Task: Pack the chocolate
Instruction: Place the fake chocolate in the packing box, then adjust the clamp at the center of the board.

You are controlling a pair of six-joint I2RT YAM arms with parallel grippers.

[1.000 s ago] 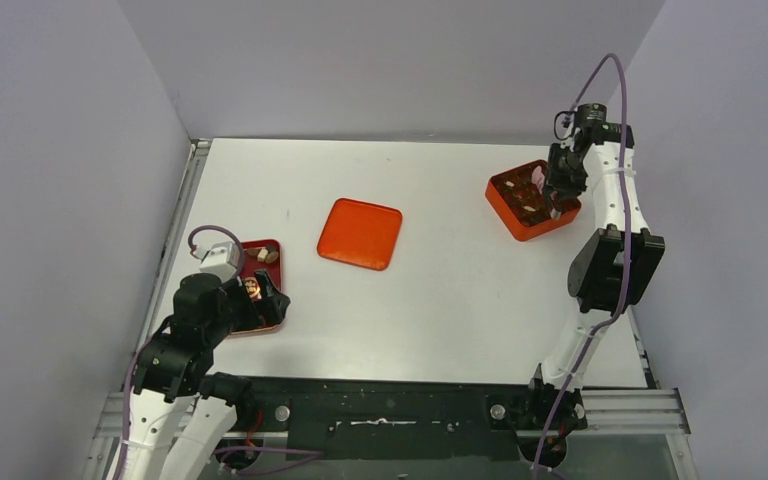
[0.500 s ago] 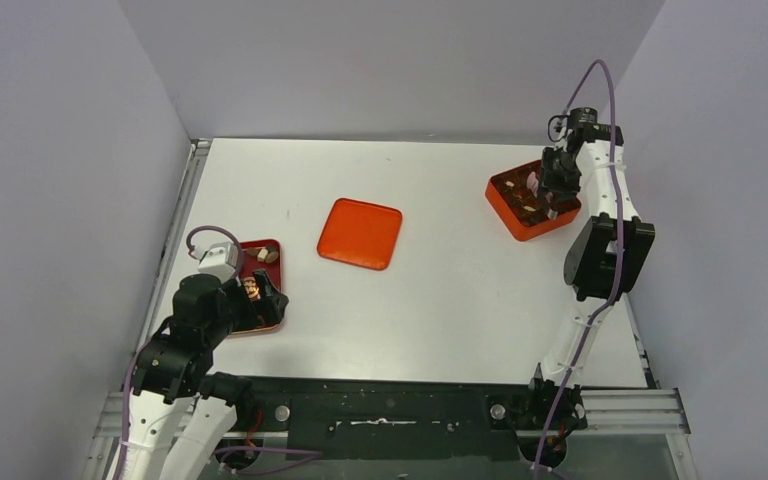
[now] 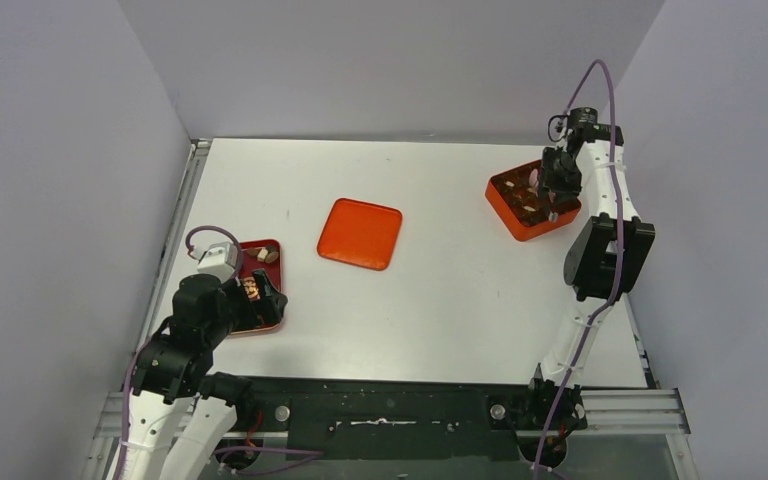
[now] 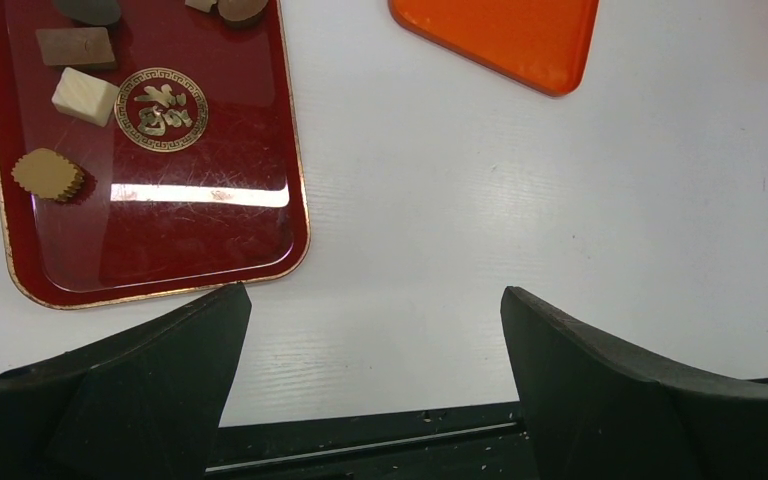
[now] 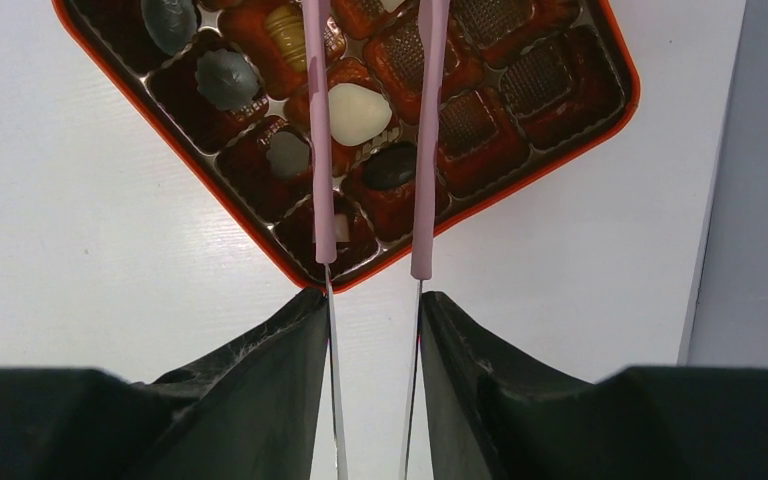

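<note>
Chocolate pieces sit in the orange box's (image 3: 516, 218) compartments, among them a white one (image 5: 358, 112) and a dark one (image 5: 390, 166). More chocolate (image 4: 84, 96) lies at the far end of the red tray (image 4: 200, 220). My right gripper (image 5: 372, 300) hovers over the box (image 5: 160, 120), shut on the pink tongs (image 5: 428, 150). The tong arms stand apart with the white piece between them in view; their tips run off the top edge. My left gripper (image 4: 372, 295) is open and holds nothing, well above the table beside the tray's near right corner.
The flat orange lid (image 3: 360, 233) lies mid-table between tray and box. The red tray (image 3: 272, 248) is near the left wall and the box is close to the right wall. A black rail (image 4: 360, 440) runs along the near table edge.
My right gripper has shifted slightly left and back over the box with the tongs. The left arm has not moved.
</note>
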